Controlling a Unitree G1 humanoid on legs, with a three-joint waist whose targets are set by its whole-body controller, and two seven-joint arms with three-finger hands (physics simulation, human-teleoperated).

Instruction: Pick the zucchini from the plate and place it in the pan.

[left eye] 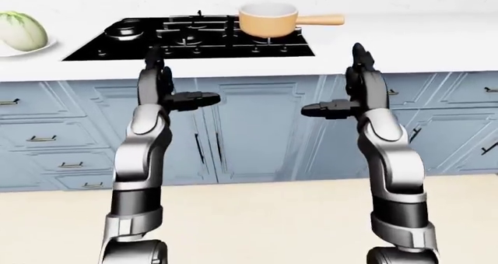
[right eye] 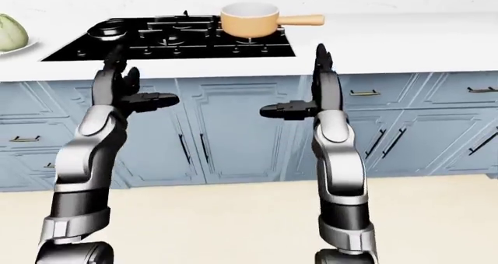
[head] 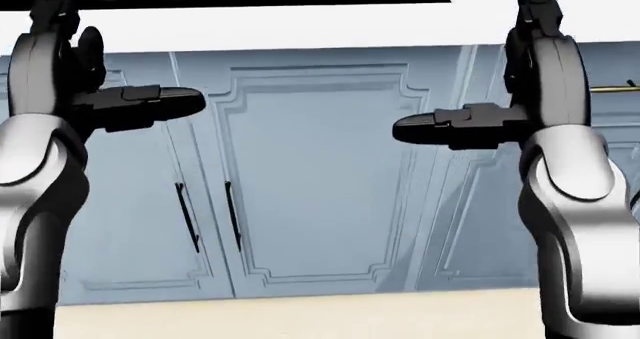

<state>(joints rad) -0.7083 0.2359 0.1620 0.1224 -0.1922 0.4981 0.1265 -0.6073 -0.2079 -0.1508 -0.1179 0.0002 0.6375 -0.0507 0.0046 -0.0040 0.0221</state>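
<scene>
You're pre-grasp: left hand [left eye: 167,91] and right hand [left eye: 354,94] raised, fingers spread, empty. Next, step left to the zucchini [left eye: 21,30] on its plate [left eye: 46,45]; pan [left eye: 268,20] waits far.

A white surface [left eye: 404,48] is running across the top of the left-eye view, sitting over blue cabinet doors and drawers [left eye: 257,129]. A black stove [left eye: 194,39] is lying set into it, left of the middle. An orange pan [left eye: 268,20] with a white inside is standing on a burner at the stove's upper right, its handle pointing right. At the far left edge a white plate [left eye: 42,47] is resting on the surface, carrying the pale green zucchini [left eye: 21,30]. Below the cabinets a beige floor [left eye: 264,223] is showing.
</scene>
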